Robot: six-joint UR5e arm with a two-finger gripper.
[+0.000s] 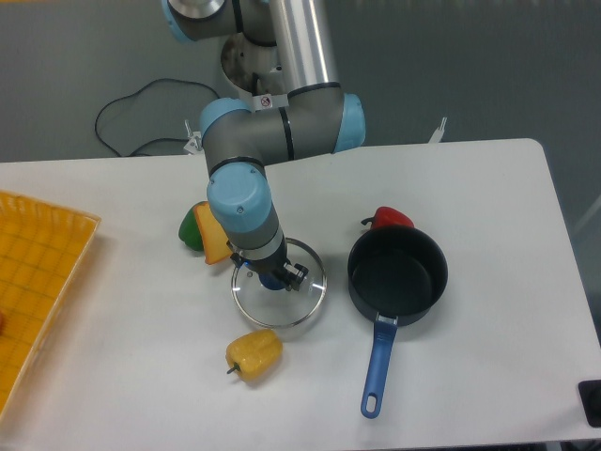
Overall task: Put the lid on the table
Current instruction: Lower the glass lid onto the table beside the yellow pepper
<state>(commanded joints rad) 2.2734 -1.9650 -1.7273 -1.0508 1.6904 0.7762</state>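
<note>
Camera view: gripper (272, 277) pinching the lid (279, 294) by its blue knob, centred under the fingers, low over the table (488, 188). Yellow pepper (254, 354) near at 7 o'clock, pot (397, 273) at 3, green pepper (192, 226) at 10. Arm descends from 12, wrist vertical.
</note>
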